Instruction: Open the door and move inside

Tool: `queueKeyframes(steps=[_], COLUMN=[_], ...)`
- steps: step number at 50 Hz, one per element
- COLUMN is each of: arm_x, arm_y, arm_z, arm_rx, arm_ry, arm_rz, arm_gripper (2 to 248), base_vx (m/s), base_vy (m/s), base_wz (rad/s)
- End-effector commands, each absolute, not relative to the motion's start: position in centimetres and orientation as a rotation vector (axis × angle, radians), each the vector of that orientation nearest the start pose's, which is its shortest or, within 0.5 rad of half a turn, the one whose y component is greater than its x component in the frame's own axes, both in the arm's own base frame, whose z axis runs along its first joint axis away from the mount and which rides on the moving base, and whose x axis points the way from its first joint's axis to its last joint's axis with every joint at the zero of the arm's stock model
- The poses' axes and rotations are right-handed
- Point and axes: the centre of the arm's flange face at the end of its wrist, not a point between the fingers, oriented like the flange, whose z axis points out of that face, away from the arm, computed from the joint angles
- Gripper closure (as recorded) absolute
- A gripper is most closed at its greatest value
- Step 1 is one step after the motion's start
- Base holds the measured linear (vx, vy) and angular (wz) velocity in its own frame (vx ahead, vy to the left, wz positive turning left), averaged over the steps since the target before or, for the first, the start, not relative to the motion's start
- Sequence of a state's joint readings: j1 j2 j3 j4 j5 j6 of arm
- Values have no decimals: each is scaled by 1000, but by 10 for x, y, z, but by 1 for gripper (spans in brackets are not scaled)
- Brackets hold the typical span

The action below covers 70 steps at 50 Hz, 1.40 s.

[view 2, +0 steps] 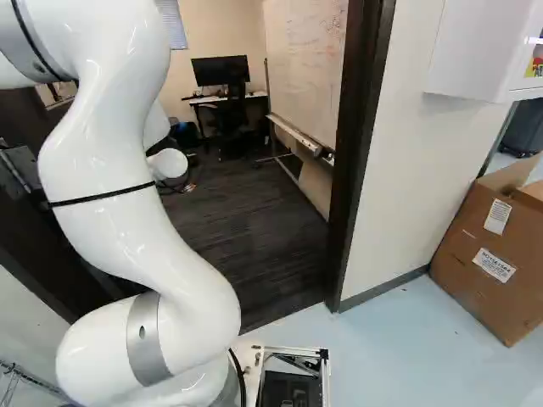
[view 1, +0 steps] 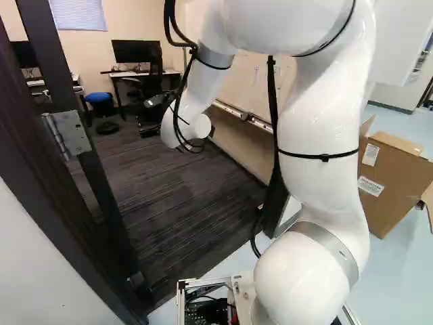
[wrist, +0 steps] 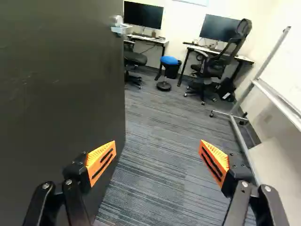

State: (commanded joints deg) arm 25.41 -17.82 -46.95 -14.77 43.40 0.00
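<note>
Wrist view shows the door (wrist: 61, 94) already open, its broad dark face running beside the gripper (view 1: 159, 100) on the left side of the scene, with a metal handle (wrist: 121, 29) at the edge farther ahead. Between the two fingers lies a wide gap holding nothing, with the orange pads (wrist: 101, 162) well apart and striped carpet (wrist: 155, 141) beyond them. In the left base view, a metal hinge (view 1: 67, 133) stands out against dark wood at the near left, and the white arm (view 1: 318, 122) reaches forward through the doorway into the room. Nearer, the base's metal frame (view 2: 327, 373) sits over the pale floor (view 2: 399, 339), just short of where the carpet starts. Dark door frame (view 2: 361, 153) rises on the right of the opening. Past it, inside, a whiteboard (view 2: 305, 68) extends along the right side. At the far end, two monitors (wrist: 142, 15) stand on separate desks (wrist: 164, 42), with a blue-topped stool (wrist: 169, 60) between them and a tall black office chair (wrist: 230, 47) by the right-hand one. Outside the room, to the right, an open cardboard box (view 2: 484, 263) leans near the wall (view 2: 399, 170), below a white cabinet (view 2: 471, 51).
</note>
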Motion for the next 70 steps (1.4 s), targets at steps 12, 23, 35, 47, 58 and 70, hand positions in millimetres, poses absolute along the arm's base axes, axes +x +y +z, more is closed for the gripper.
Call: queueKeyframes(steps=[12, 23, 35, 47, 58, 70], arm_x=[462, 435, 402, 370, 343, 317], arm_y=[198, 150, 106, 71, 47, 28], arm_z=[410, 409, 404, 398, 390, 383], arm_rx=[-2238, -2307, -2375, -2431, -2470, -2503], arm_ry=[-748, -621, -482, -357, -258, -167], arm_rz=[-1670, -1701, -1732, -1759, -1779, -1796], arm_gripper=[3, 3, 3, 3, 3, 3], base_vx=[0, 0, 0, 0, 0, 0], base_vy=[0, 0, 0, 0, 0, 0], base_wz=[0, 0, 0, 0, 0, 0])
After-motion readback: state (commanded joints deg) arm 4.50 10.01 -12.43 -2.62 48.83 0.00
